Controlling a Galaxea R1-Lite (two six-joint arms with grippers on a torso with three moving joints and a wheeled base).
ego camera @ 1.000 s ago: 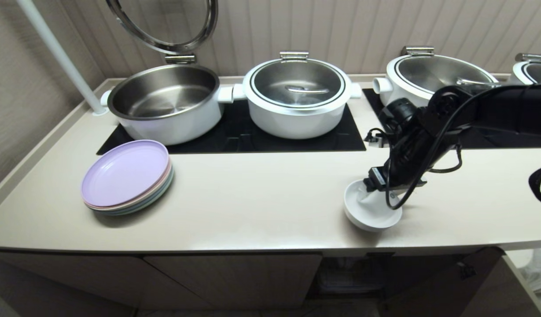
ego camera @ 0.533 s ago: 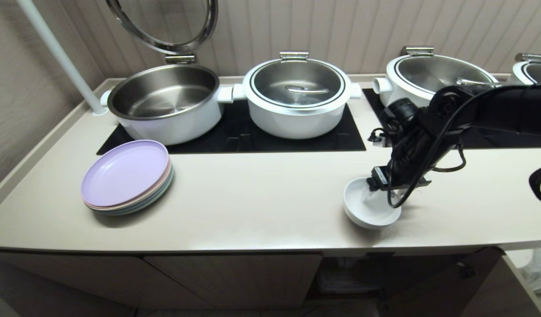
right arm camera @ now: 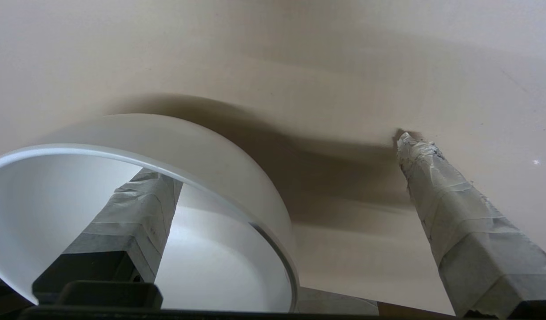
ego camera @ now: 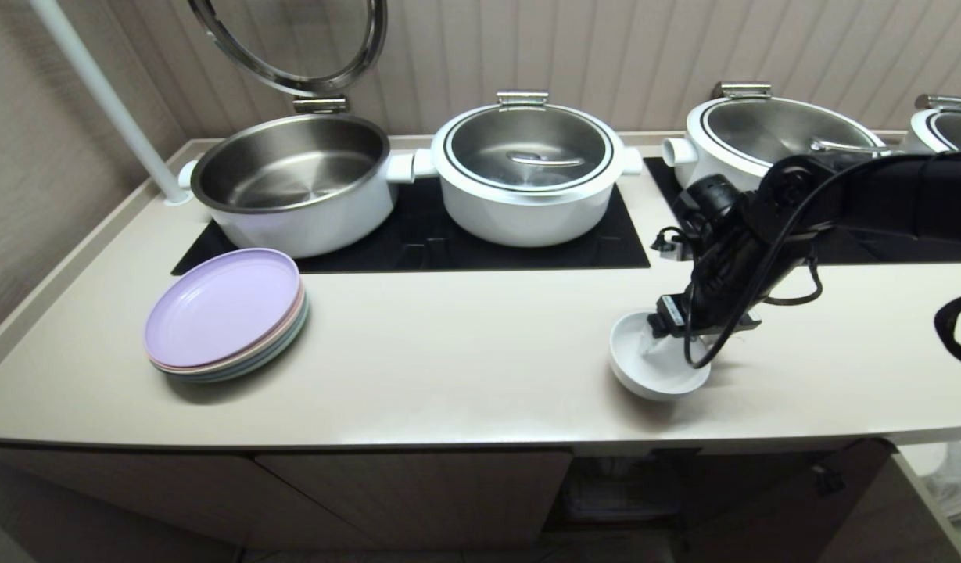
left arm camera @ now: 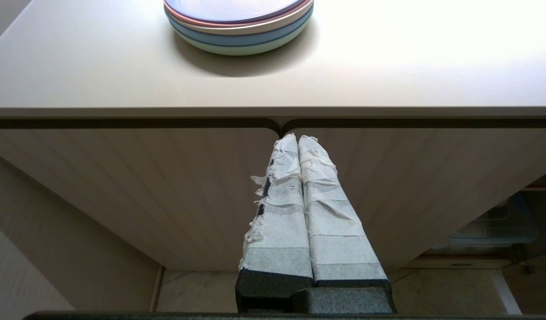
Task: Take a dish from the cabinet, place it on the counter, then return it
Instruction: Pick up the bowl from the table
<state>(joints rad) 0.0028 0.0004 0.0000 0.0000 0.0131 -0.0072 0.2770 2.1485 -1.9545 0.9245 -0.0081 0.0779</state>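
The dish, a small white bowl, stands on the beige counter near its front edge, to the right. My right gripper is open over the dish's rim. One taped finger is inside the dish. The other finger is outside it, with its tip down at the counter. The right gripper grips nothing. My left gripper is shut and empty, parked below the counter edge in front of the cabinet's ribbed doors.
A stack of pastel plates lies on the counter's left part. Four white pots stand on black hob panels behind. The cabinet is open under the dish.
The dish and my right gripper have shifted a little away from the counter's front edge. The gripper has stayed open, and the left arm has not moved.
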